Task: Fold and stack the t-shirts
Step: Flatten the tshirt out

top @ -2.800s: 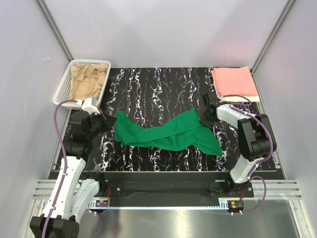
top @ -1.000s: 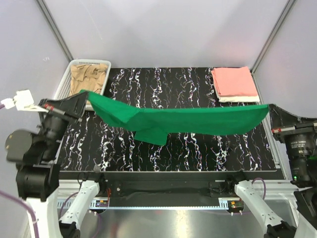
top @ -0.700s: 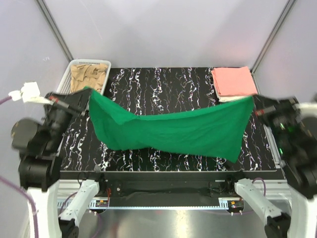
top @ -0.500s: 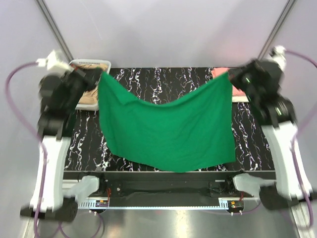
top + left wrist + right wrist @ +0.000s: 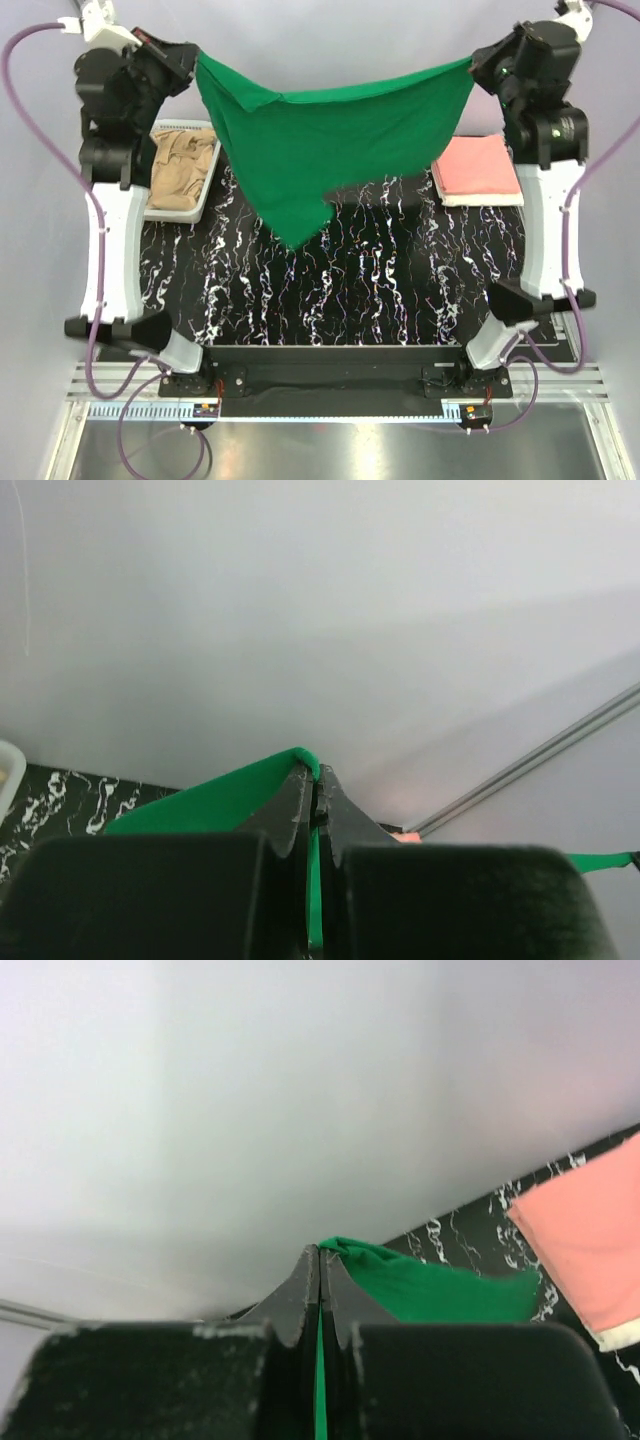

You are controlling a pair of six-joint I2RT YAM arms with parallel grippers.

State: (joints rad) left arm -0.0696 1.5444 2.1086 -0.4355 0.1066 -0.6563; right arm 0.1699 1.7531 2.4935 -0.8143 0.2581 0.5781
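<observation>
The bright green t-shirt (image 5: 320,130) hangs high in the air, stretched between both grippers above the far part of the table. My left gripper (image 5: 193,55) is shut on its left corner; the cloth (image 5: 220,798) shows pinched between the jaws in the left wrist view. My right gripper (image 5: 474,64) is shut on its right corner, where green cloth (image 5: 430,1285) shows. The salmon pink t-shirt (image 5: 475,168) lies folded at the far right on a white one (image 5: 480,199). The tan-beige t-shirt (image 5: 178,172) lies crumpled in the basket.
The white mesh basket (image 5: 205,195) stands at the far left of the black marbled table (image 5: 380,290). Grey walls and metal frame posts enclose the cell. Both arms stand raised tall at the table's sides.
Both arms have lifted the green t-shirt from the table and spread it; in the last half second it rose higher and moved toward the back wall, its lower edge leaving the near table.
</observation>
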